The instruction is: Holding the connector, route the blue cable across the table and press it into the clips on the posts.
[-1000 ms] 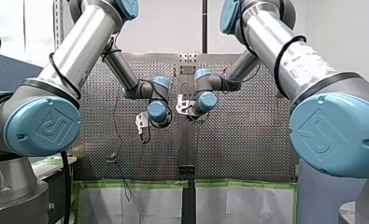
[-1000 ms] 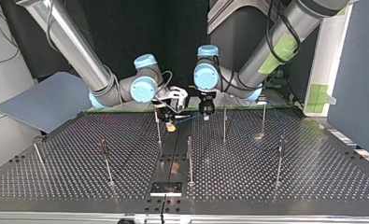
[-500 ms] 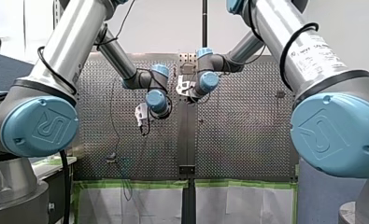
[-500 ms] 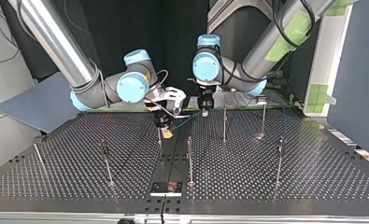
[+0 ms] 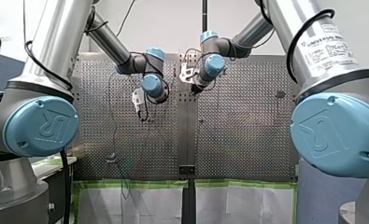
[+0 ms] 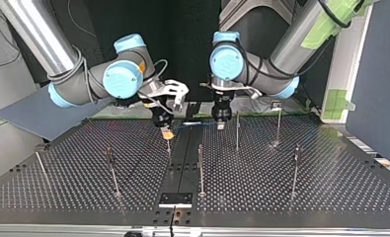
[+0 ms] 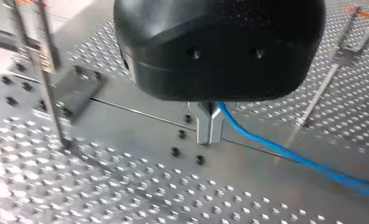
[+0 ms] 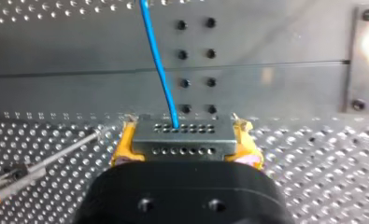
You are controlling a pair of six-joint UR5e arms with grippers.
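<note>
1. Right gripper (image 8: 184,135): its two yellow pads (image 8: 124,142) are clamped on either side of the one grey connector (image 8: 191,144). The connector face shows two rows of holes.
2. Left gripper (image 7: 209,126): its two metal fingers (image 7: 203,128) are pinched almost together on the blue cable (image 7: 285,154). The cable leaves beside them and trails off over the table.
3. There is one cable. In the right wrist view it leaves the connector face and runs straight ahead. In the top view a short span links the two grippers.
4. Seven posts (image 6: 200,168) can be counted in the top view, all thin and upright on the perforated table (image 6: 331,187). The clips are too small to count.
5. In the top view both grippers sit near the table's far edge, either side of the middle. The right one lines up just above the top of one post. The left one is just beside another post, on that post's left.
6. Two arms are in view, one from each side.
</note>
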